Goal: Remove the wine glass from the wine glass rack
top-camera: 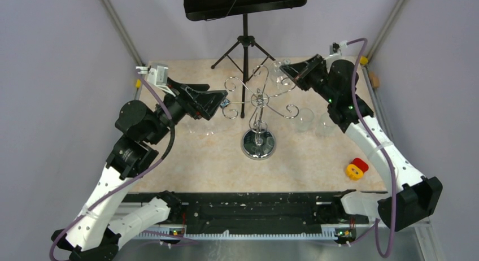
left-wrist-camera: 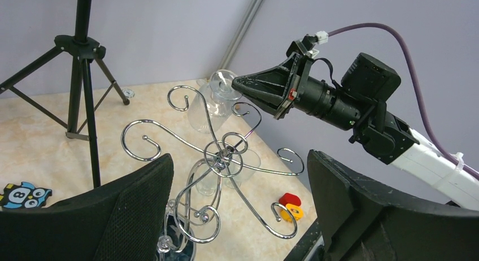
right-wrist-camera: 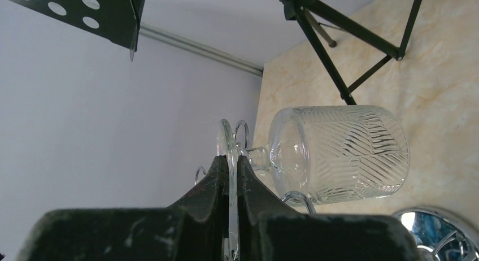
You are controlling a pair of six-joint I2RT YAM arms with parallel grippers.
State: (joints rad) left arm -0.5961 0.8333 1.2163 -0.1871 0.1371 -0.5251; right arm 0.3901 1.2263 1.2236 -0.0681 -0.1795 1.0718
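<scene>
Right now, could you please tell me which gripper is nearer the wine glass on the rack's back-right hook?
Right. The right gripper is shut on the foot of that wine glass; the left gripper, open, sits apart across the wine glass rack.

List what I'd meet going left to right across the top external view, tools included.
left tool, open → wine glass rack → right tool, shut on the wine glass foot → red and yellow toy
</scene>
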